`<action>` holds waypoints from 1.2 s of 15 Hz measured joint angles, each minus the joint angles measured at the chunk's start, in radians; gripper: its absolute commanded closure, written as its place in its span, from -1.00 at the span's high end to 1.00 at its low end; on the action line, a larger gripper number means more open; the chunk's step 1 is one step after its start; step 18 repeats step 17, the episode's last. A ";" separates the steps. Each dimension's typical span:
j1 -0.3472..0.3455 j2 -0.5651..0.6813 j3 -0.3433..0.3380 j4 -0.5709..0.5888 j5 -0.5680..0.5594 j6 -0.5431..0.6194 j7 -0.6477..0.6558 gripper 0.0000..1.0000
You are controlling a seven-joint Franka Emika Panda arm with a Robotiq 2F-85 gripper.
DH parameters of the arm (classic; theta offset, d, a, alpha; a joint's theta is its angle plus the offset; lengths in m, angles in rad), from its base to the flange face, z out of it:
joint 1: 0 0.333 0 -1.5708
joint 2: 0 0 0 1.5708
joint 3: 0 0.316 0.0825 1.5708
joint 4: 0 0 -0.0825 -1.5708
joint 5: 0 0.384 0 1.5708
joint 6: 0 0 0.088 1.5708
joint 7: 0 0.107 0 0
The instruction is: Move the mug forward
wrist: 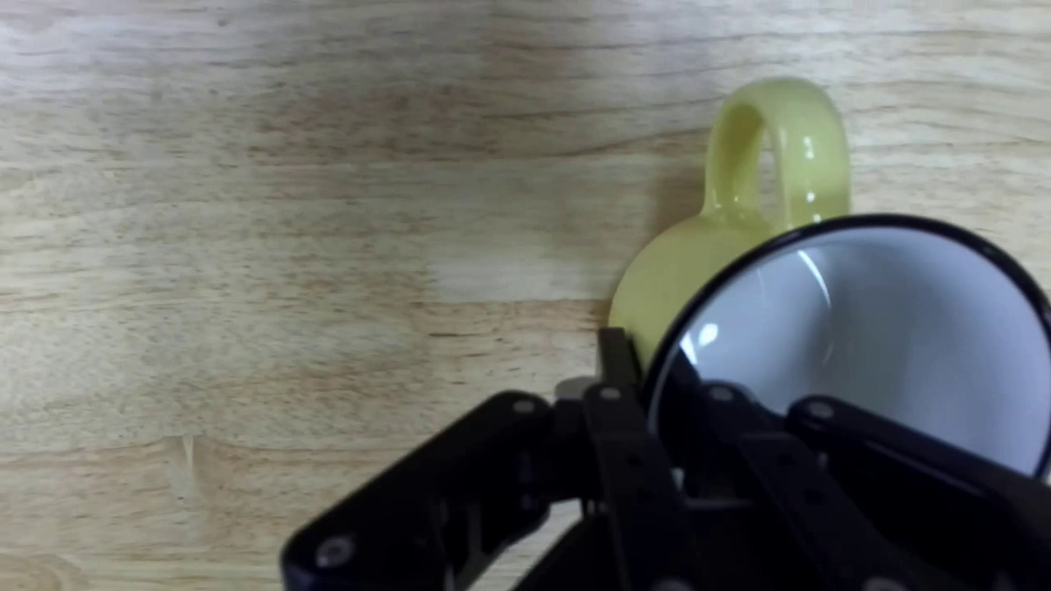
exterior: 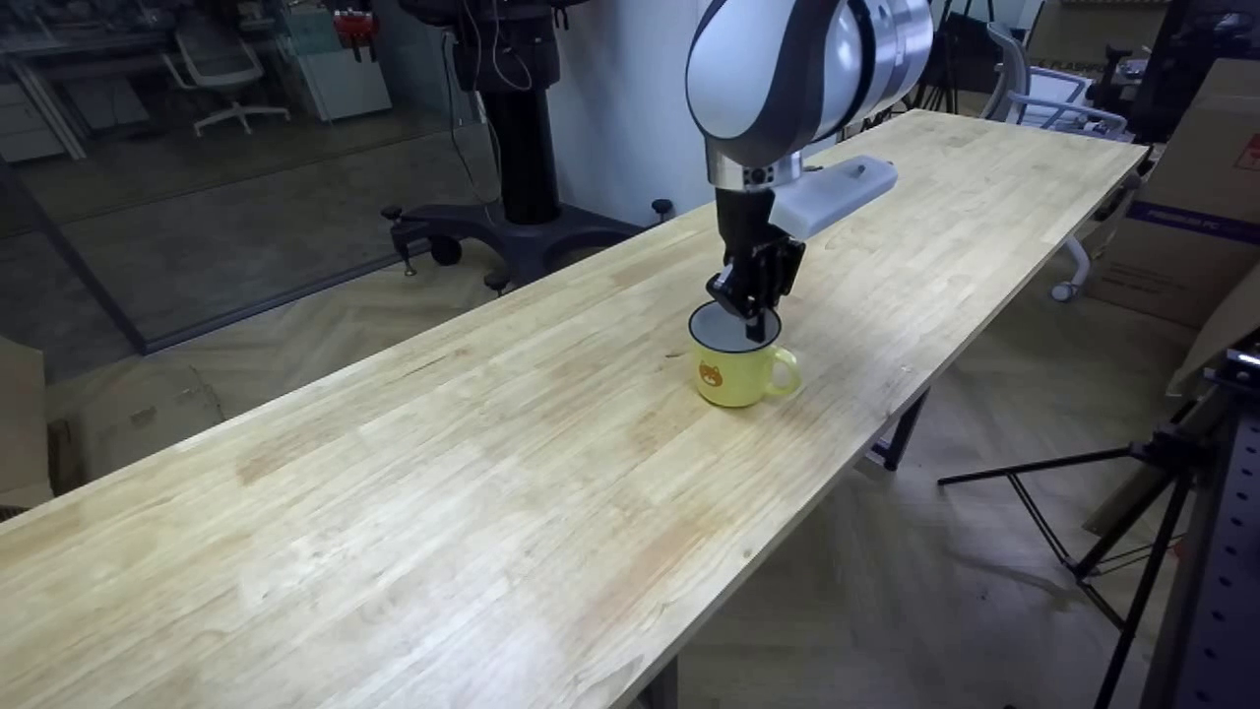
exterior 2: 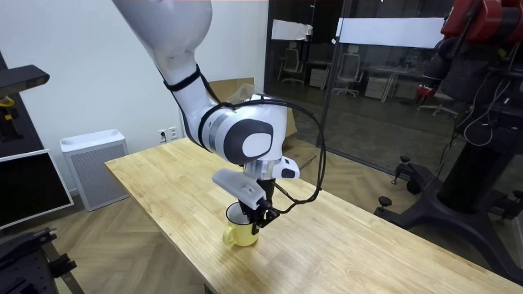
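We see the gripper, its jaws pinching the wall of the upright mug on the table.

The arm I'm driving is white and smoothly rounded, with charcoal panels. I see a white oval cap framed in dark grey, a black band higher up, and a black cable running in a wide loop. Farther down I make out a silver collar, a white knob with a dark inset, and a boxy pale grey housing. My claw is black, its slim bars dotted with round grey screw heads.
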State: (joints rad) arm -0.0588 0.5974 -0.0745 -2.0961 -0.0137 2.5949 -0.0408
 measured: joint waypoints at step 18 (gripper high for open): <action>0.031 -0.220 -0.011 -0.162 0.005 -0.003 0.047 1.00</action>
